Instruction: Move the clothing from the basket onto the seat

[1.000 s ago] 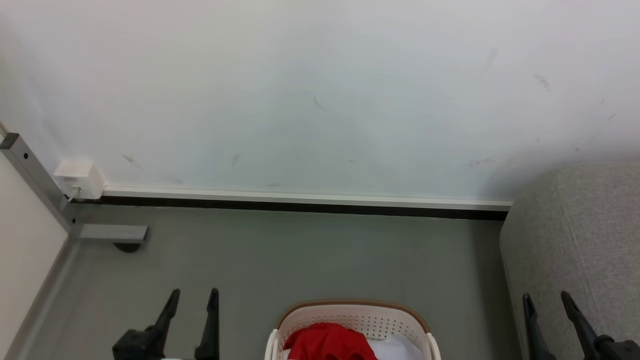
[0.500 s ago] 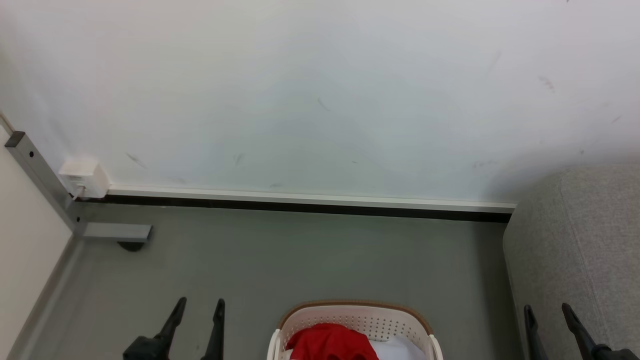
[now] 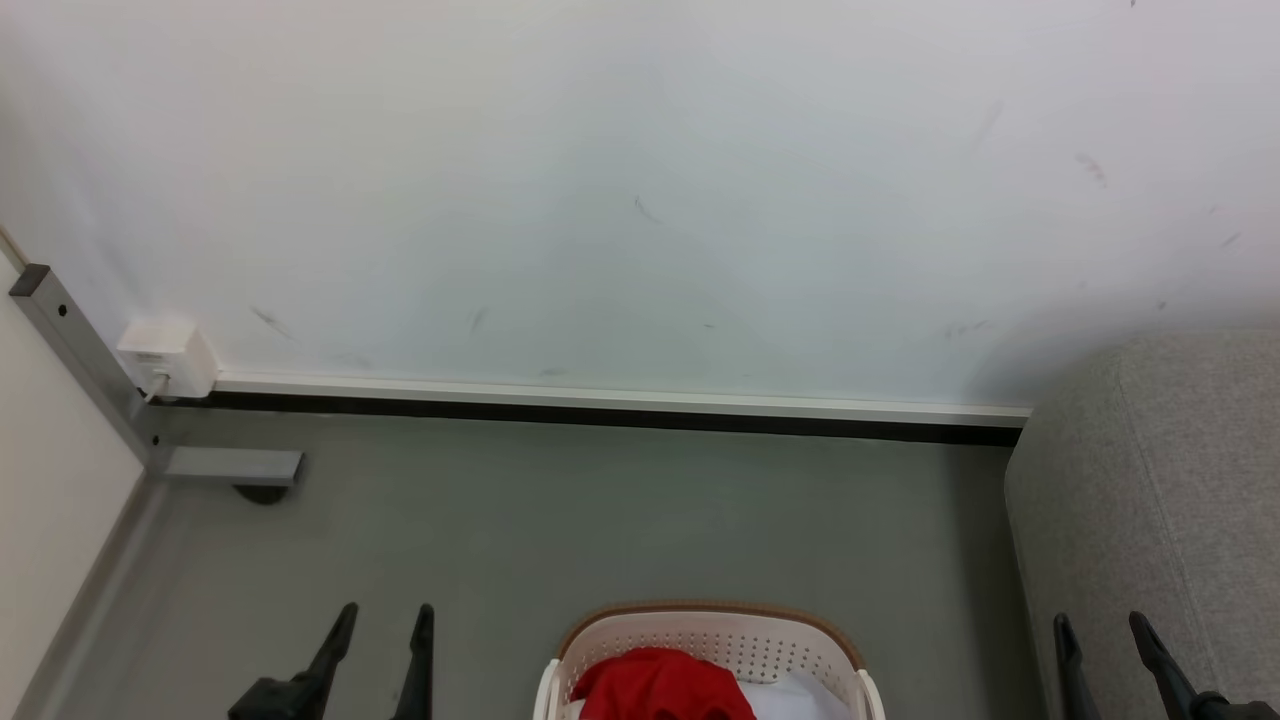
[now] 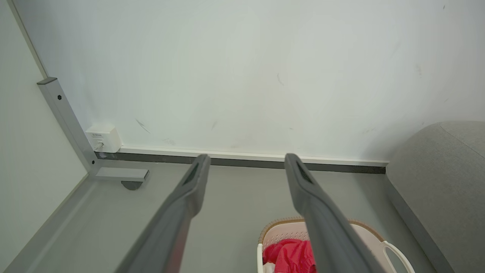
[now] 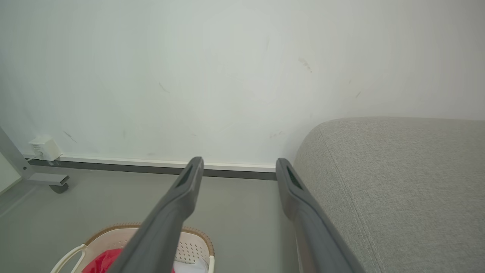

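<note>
Smooth grey floor carries the oval white plastic basket with a brown rim, and the soft red clothing lies inside it. Left of the basket, the left gripper has its fingers spread and empty. Right of the basket, the right gripper is the same, beside the light grey fabric seat.

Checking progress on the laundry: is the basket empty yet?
Not empty. Red clothing lies bunched inside the basket, below its brown rim; how much lies underneath cannot be told.
</note>
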`<state>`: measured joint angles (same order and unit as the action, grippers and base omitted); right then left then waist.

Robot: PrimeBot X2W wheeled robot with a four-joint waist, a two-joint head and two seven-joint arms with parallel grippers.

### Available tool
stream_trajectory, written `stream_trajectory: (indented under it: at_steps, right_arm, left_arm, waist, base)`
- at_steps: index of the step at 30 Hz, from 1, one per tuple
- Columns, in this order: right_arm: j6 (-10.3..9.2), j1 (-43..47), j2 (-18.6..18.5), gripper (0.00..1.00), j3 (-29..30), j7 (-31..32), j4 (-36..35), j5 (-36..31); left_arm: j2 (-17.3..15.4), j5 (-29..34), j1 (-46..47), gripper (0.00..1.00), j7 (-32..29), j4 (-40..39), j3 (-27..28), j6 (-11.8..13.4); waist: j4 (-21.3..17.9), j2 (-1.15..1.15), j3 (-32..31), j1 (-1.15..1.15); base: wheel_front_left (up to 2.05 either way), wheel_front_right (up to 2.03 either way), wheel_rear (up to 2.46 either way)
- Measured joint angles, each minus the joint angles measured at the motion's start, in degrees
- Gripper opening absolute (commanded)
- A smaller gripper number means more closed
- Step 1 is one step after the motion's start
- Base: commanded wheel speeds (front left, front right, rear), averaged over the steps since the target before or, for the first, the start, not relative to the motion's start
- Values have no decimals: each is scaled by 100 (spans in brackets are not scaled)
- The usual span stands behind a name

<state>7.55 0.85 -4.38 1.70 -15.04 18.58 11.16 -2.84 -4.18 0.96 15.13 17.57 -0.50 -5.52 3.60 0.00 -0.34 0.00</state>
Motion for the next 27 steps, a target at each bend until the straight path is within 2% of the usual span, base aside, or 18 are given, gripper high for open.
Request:
stream_trajectory:
  at_steps: [18,27]
  right_arm:
    - [0,-20,-14,100,-46,0,-56,53]
    - [0,-231,-20,100,-37,-1,-287,60]
  left_arm:
    - [4,-36,21,100,-1,30,32,-34]
    - [5,-37,438,100,0,271,-330,-102]
  waist:
    - [-132,0,103,1]
    - [-361,0,457,1]
  base:
    - [0,0,0]
    - [0,0,0]
